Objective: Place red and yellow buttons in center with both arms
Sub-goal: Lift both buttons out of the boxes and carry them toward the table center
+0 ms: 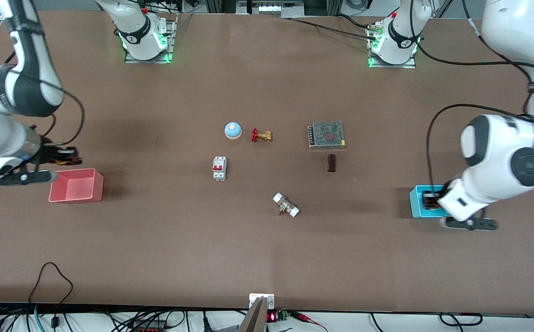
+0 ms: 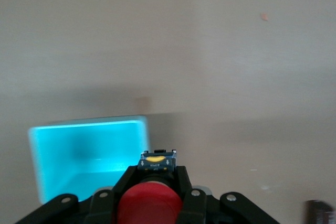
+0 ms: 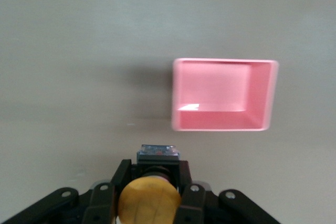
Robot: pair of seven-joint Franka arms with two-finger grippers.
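Overhead, the left hand (image 2: 152,195) is gripping the red button (image 2: 149,203) above the brown bench (image 1: 156,230); the right hand (image 3: 152,195) is clasping the yellow button (image 3: 148,200).

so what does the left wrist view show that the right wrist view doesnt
Only the left wrist view: the red button clamped in the left gripper, with the cyan tray below. Only the right wrist view: the yellow button clamped in the right gripper, with the pink tray below. Both: brown tabletop under a lifted, loaded gripper.

Picture edges crop red button (image 2: 149,204) and yellow button (image 3: 149,201).
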